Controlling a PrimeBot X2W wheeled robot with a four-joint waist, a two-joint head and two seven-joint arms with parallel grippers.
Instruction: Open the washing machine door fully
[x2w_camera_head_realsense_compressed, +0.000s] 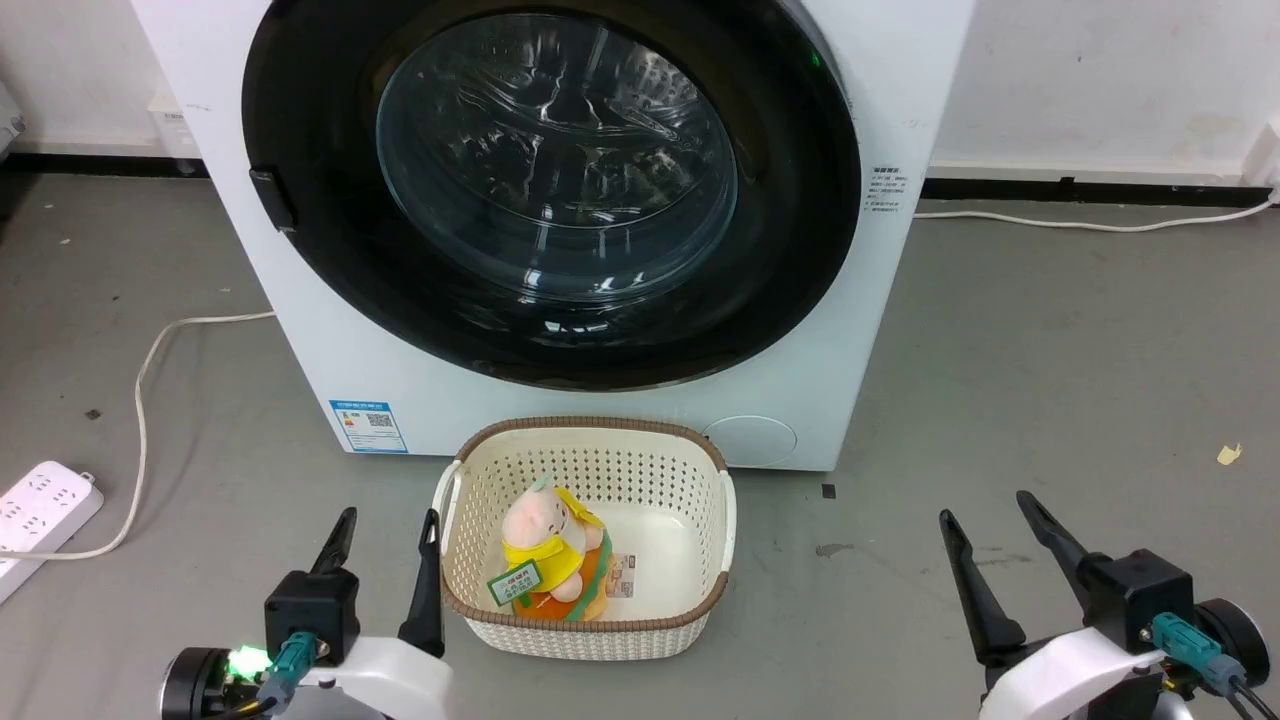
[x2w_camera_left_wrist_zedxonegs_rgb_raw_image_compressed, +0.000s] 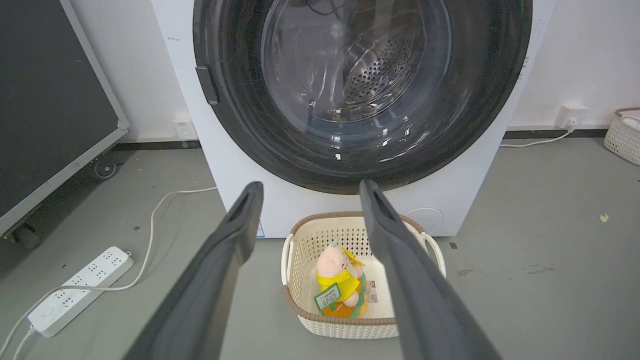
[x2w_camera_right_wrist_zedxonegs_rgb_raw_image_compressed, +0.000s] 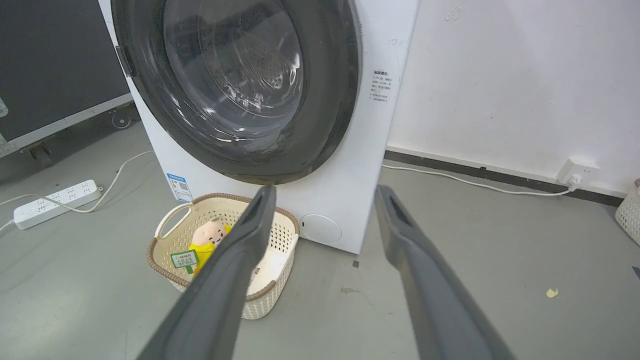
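Straight ahead, the washing machine door (x2w_camera_head_realsense_compressed: 800, 230) sits shut against the white washing machine (x2w_camera_head_realsense_compressed: 600, 410). Its glossy black rim circles a bulging clear glass bowl, and the small black handle tab (x2w_camera_head_realsense_compressed: 273, 198) is on its left edge. On the grey floor (x2w_camera_head_realsense_compressed: 1050, 350) just before the machine stands a cream perforated basket (x2w_camera_head_realsense_compressed: 590, 632) with a brown woven rim, holding a plush toy (x2w_camera_head_realsense_compressed: 545, 550) in yellow. I have the left gripper (x2w_camera_head_realsense_compressed: 390, 515) just beside the basket and the right gripper (x2w_camera_head_realsense_compressed: 985, 506) well apart from it, both with fingers spread and empty. My left wrist view adds a black wheeled panel (x2w_camera_left_wrist_zedxonegs_rgb_raw_image_compressed: 50, 100) and the perforated steel drum (x2w_camera_left_wrist_zedxonegs_rgb_raw_image_compressed: 380, 75) behind the glass. A white power strip (x2w_camera_head_realsense_compressed: 40, 510) lies to the left.
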